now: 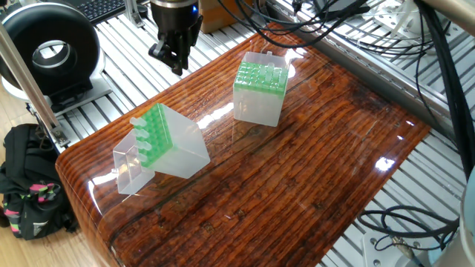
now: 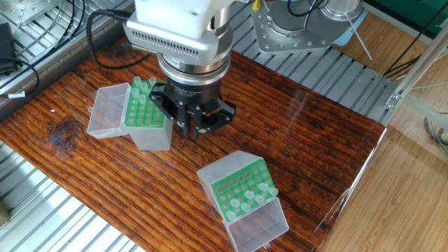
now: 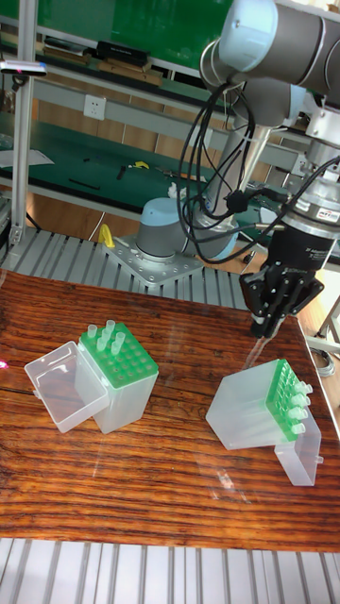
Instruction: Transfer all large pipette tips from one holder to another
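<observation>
In the tall fixed view, going L to R: a translucent plastic box w/ a green hole grid on top [image 3: 118,382] is sitting upright at lower left of the frame, its clear hinged lid [image 3: 57,387] hanging open to the left, and a few slender whitish translucent large pipette tips [image 3: 106,336] are standing in the back few rows of the grid. Right of centre, a second translucent box w/ a green grid [image 3: 253,408] is lying tipped, grid facing right, w/ more whitish tips [image 3: 298,401] poking out along its right edge and its own clear lid [image 3: 304,456] open below. The dark two-finger gripper [image 3: 260,327] on the UR5 arm is hanging above this tipped box, up at mid-right, not touching it. The fingers look pressed close together w/ nothing visible between them, but can't tell for sure whether they're fully closed. All this is resting on a dark reddish wood-grain tabletop [image 3: 151,472]. In the other fixed view the gripper [image 2: 192,131] is hovering just right of the upright box [image 2: 147,115], w/ the tipped box [image 2: 241,196] lower right of frame.
</observation>
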You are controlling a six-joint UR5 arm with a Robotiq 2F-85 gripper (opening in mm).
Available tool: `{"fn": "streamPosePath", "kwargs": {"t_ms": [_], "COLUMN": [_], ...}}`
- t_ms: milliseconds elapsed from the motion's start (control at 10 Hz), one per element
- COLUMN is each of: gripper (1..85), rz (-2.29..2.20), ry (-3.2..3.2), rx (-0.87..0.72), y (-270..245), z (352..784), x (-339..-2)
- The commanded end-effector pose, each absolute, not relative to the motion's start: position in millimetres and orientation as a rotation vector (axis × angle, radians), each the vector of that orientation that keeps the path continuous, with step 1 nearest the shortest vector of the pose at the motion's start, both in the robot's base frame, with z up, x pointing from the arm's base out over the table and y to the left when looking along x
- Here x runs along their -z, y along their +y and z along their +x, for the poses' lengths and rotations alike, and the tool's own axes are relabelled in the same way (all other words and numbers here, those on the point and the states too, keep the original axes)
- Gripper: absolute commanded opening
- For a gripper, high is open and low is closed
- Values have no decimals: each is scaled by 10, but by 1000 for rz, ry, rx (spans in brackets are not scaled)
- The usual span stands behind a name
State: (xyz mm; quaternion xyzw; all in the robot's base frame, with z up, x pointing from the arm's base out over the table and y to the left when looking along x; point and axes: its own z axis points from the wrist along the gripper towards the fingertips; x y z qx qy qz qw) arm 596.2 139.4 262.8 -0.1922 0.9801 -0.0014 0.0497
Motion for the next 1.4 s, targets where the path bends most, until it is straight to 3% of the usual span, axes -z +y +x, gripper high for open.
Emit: {"fn": "streamPosePath", "kwargs": {"t_ms": [0, 400, 500, 600, 700, 800, 900, 1300], "gripper": [203, 203, 200, 200, 197, 160, 10, 10], "rz": [-661, -685, -696, -615, -529, -475, -415, -318], "ry": [2960, 3157, 3148, 3117, 3096, 3083, 3090, 2980], "rx": [-87, -64, 89, 88, -10, -29, 62, 120], "y": [1587, 1570, 1315, 1334, 1503, 1525, 1370, 1326], "z": [5971, 5510, 5588, 5702, 5746, 5777, 5789, 6093], "x": [-2675, -2724, -2714, -2714, -2737, -2767, -2776, -2812]}}
